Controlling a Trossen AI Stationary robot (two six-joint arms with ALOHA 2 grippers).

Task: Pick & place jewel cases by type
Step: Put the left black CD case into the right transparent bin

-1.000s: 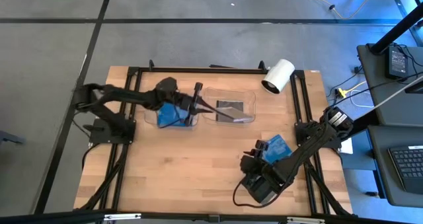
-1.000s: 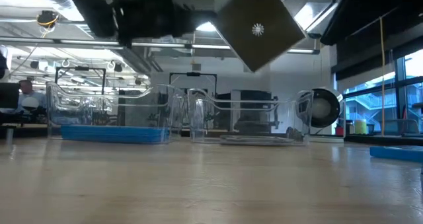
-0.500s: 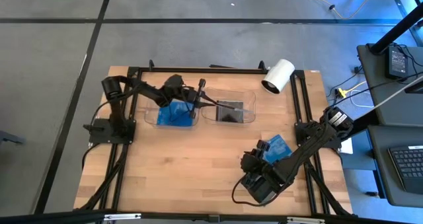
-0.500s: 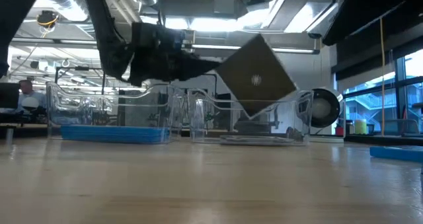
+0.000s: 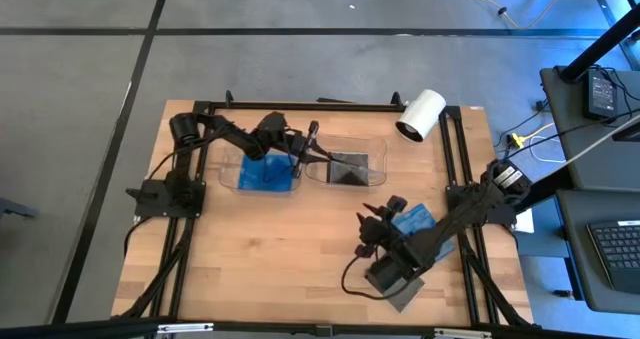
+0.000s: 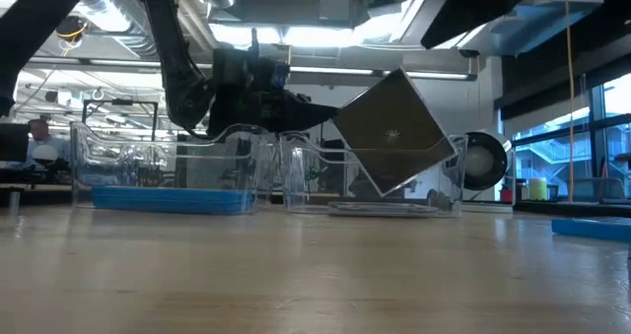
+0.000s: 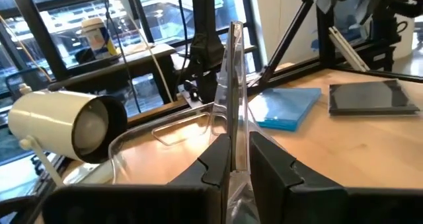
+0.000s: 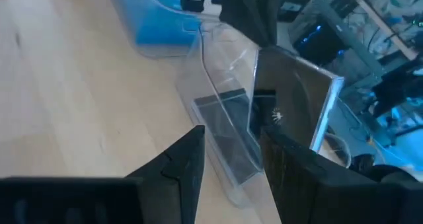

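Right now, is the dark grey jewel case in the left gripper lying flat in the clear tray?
No, the dark grey jewel case hangs tilted on a corner above the clear tray.

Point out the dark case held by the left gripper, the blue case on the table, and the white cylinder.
dark jewel case (image 6: 392,132): low view, face centre.
blue jewel case (image 7: 285,108): left wrist view, top face.
white cylinder (image 5: 421,113): high view, mid-body.

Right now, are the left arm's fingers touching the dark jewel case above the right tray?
Touching. In the left wrist view the left arm's fingers pinch the dark jewel case edge-on, no gap on either side.
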